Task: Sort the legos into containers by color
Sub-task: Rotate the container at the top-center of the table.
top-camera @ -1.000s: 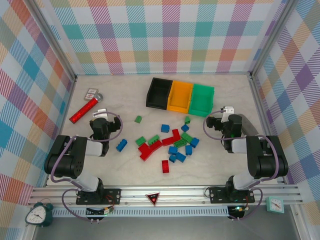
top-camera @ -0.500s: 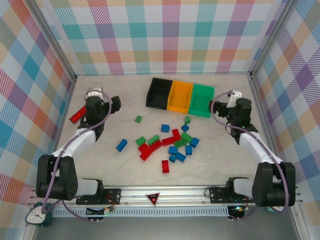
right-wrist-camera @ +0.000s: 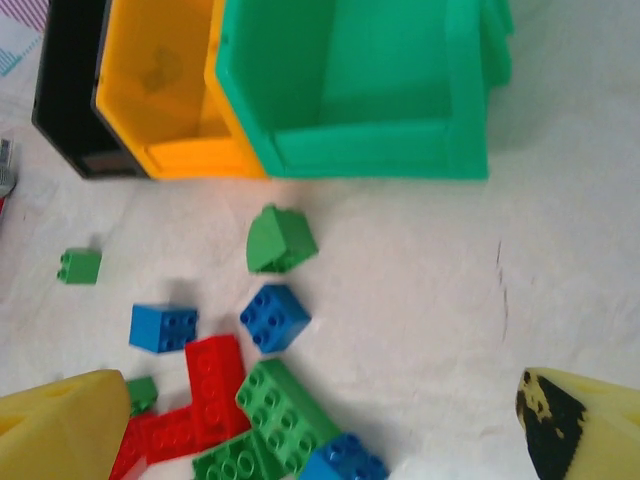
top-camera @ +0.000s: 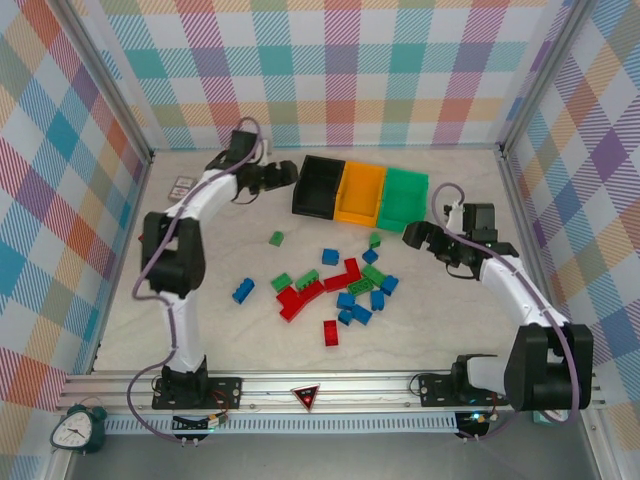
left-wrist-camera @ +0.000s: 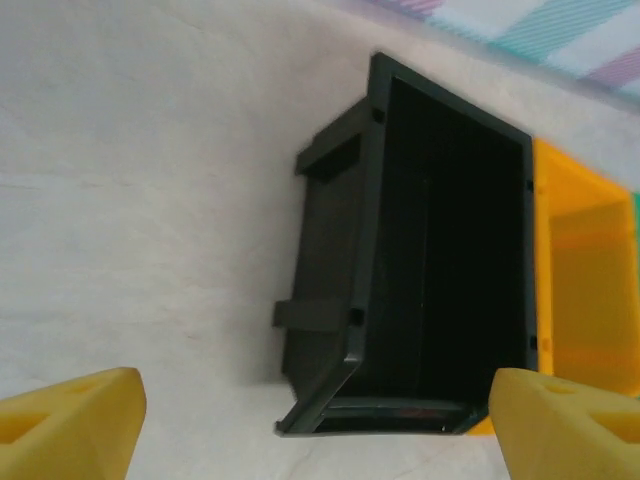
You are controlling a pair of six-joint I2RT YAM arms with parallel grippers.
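Red, green, blue legos [top-camera: 298, 297] loose on table [top-camera: 230, 340] near containers [top-camera: 361, 192].

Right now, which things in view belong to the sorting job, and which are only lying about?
Job: legos, black bin, orange bin, green bin.
Lying about: small card, alarm clock, teal clock, red triangle sign.
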